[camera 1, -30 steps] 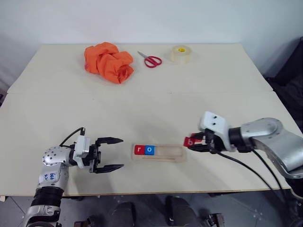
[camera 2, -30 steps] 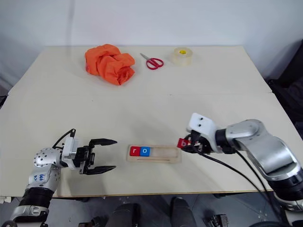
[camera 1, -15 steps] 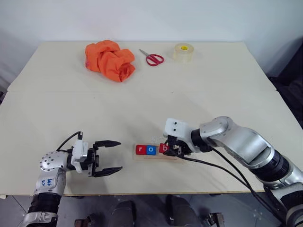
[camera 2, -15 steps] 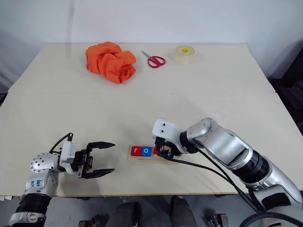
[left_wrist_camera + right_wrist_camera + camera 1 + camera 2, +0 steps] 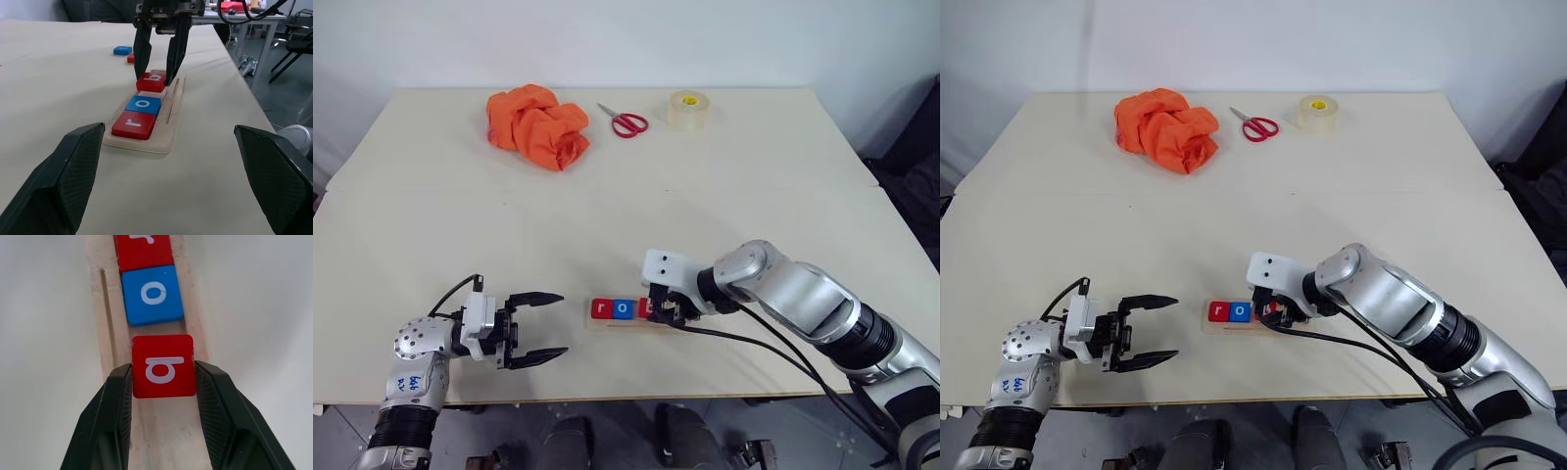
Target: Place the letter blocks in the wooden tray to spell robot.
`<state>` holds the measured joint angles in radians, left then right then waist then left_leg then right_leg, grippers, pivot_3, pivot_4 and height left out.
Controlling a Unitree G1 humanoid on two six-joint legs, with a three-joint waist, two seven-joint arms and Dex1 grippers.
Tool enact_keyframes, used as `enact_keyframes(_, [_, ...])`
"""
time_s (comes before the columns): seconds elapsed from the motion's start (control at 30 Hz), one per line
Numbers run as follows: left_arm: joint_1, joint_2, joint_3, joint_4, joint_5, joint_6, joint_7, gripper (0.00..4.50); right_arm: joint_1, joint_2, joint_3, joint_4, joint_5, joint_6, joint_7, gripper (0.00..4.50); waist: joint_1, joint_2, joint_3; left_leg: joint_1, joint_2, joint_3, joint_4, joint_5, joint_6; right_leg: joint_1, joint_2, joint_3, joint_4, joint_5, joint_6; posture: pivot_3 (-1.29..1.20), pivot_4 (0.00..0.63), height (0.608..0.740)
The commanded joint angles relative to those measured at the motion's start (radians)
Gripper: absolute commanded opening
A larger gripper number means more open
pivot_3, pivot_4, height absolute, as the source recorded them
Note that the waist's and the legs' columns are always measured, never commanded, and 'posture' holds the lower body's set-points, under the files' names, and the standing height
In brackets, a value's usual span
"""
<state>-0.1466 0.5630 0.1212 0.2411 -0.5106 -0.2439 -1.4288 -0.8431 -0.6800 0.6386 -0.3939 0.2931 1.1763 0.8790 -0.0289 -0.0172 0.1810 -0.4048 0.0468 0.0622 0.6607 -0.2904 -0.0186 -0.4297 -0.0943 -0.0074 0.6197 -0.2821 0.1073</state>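
The wooden tray (image 5: 165,128) lies near the table's front edge. A red r block (image 5: 601,308) and a blue o block (image 5: 624,308) sit side by side at its left end. My right gripper (image 5: 661,311) points down and is shut on the red b block (image 5: 164,365). It holds that block low on the tray, a small gap to the right of the o. My left gripper (image 5: 564,323) hovers open and level to the left of the tray, with nothing between its fingers. Two more blocks, one blue (image 5: 122,50) and one red (image 5: 130,58), lie on the table beyond the tray; their letters are unreadable.
An orange cloth (image 5: 538,125), red-handled scissors (image 5: 625,121) and a roll of tape (image 5: 688,110) lie along the far side of the table. The table's front edge runs just below both grippers.
My right gripper has carried the b block leftward from past the tray's right end to a spot over the tray beside the o. My left gripper has stayed put and open.
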Motion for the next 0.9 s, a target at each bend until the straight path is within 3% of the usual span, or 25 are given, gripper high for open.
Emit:
enact_keyframes(0.03, [0.007, 0.007, 0.022, -0.036, -0.019, -0.001, 0.006, 4.5, -0.026, 0.011, 0.002, -0.01, -0.01, -0.021, 0.005, 1.46, 0.0, 0.0, 0.0, 0.0, 0.0, 0.0, 0.0, 0.0, 0.0, 0.0, 0.0, 0.0, 0.0, 0.0, 0.0, 0.0, 0.15, 0.74])
enact_keyframes(0.37, [-0.002, 0.004, 0.022, -0.031, -0.019, -0.002, 0.017, 4.5, -0.039, 0.025, 0.027, 0.001, -0.033, -0.038, 0.008, 1.46, 0.0, 0.0, 0.0, 0.0, 0.0, 0.0, 0.001, 0.0, 0.0, 0.0, 0.0, 0.0, 0.001, 0.0, 0.0, 0.0, 0.15, 0.74])
enact_keyframes(0.67, [-0.022, 0.006, 0.023, -0.006, -0.015, -0.007, 0.015, 4.5, -0.044, 0.014, 0.019, -0.03, -0.038, -0.027, 0.031, 4.49, 0.0, 0.0, 0.0, 0.0, 0.0, 0.0, 0.001, 0.0, 0.0, 0.0, 0.0, 0.0, 0.001, 0.0, 0.0, 0.0, 0.15, 0.74])
enact_keyframes(0.9, [-0.059, 0.001, 0.014, 0.025, -0.007, -0.01, 0.009, 4.5, -0.025, 0.007, 0.007, -0.045, -0.035, -0.036, 0.031, 4.49, 0.0, 0.0, 0.0, 0.0, 0.0, 0.0, 0.002, 0.0, 0.0, 0.0, 0.0, 0.0, 0.001, 0.0, 0.0, 0.0, 0.15, 0.74])
